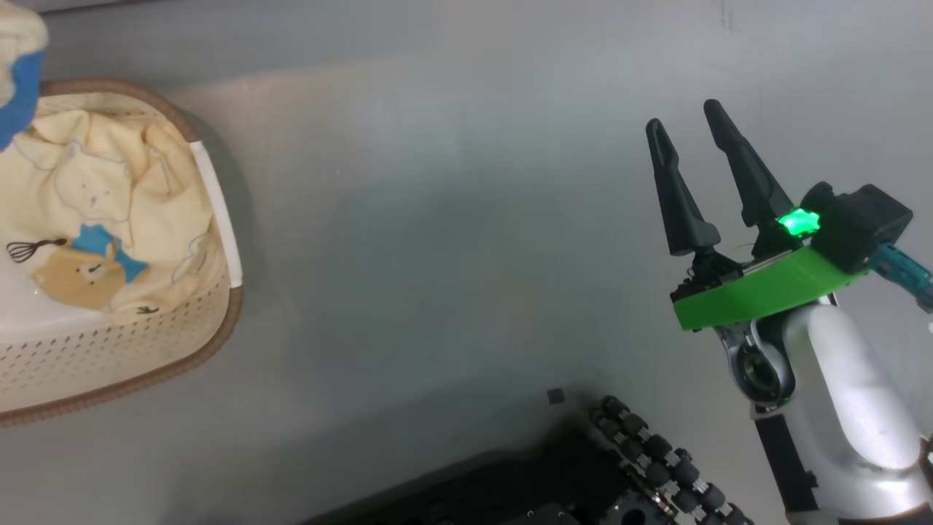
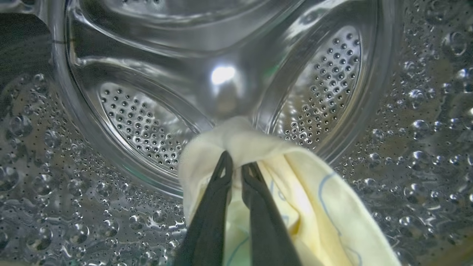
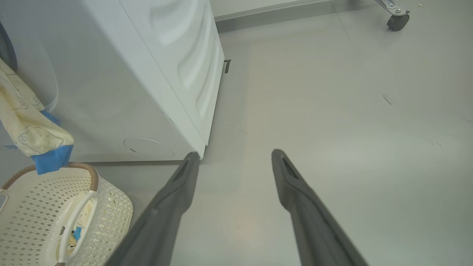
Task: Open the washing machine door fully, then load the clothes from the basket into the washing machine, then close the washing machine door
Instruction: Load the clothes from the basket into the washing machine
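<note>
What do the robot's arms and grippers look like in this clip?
The right gripper has two long, tapered black jaws on a bright green mount with a glowing green light, then a glossy white forearm. The left gripper shows matching dark jaws.

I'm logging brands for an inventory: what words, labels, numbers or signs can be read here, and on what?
None can be read.
The clothes in the basket carry only drawings, a bear and a whisk.
No lettering is legible on the washing machine.
</note>
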You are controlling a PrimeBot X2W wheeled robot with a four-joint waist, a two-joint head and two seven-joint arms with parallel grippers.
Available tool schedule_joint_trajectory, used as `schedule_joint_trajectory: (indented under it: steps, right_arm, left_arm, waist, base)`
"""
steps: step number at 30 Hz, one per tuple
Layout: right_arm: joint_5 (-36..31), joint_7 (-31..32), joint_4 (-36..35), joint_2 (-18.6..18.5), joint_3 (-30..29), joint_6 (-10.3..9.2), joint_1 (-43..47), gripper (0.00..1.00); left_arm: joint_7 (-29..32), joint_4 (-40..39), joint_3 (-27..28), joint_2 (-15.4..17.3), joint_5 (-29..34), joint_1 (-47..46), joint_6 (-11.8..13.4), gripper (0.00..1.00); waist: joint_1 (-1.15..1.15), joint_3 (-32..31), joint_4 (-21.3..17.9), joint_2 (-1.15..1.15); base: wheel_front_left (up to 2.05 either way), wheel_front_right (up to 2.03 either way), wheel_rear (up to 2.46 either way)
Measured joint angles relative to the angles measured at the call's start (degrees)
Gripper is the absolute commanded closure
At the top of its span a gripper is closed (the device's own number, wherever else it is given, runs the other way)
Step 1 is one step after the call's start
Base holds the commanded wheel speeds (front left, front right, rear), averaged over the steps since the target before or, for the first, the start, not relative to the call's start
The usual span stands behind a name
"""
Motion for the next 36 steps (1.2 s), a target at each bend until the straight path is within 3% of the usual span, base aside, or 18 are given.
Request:
schedule_joint_trajectory:
  steps: [7,17,18,19,36]
  right_arm:
    - [0.5,0.0,0.2,0.0,0.4,0.00,0.0,0.00]
    - [0.9,0.0,-0.1,0.0,0.9,0.00,0.0,0.00]
    - [0.9,0.0,-0.1,0.0,0.9,0.00,0.0,0.00]
    - [0.9,0.0,-0.1,0.0,0.8,0.00,0.0,0.00]
    - [-0.3,0.0,0.0,0.0,-1.1,0.00,-0.2,0.00]
  left_arm:
    - [-1.1,5.7,-7.3,0.6,0.9,-3.0,0.0,1.00]
    - [-3.9,13.4,-11.2,0.6,-0.6,-4.2,0.0,1.00]
    - [-4.3,14.0,-11.3,0.6,-0.6,-4.4,0.0,0.24]
    - [-4.7,14.5,-11.5,0.6,-0.6,-4.7,0.0,0.00]
    - [-8.3,18.4,-18.2,-0.9,-4.8,-4.7,0.0,0.00]
  waist:
    - [-0.01,0.3,-1.4,0.00]
    - [-0.01,1.2,-1.5,0.00]
    - [-0.01,1.3,-1.5,0.00]
    - [-0.01,1.3,-1.4,0.00]
    - [-0.01,0.0,0.9,0.00]
  base:
    - [0.00,0.00,0.00]
    - [0.00,0.00,0.00]
    - [0.00,0.00,0.00]
    - [0.00,0.00,0.00]
    - [0.00,0.00,0.00]
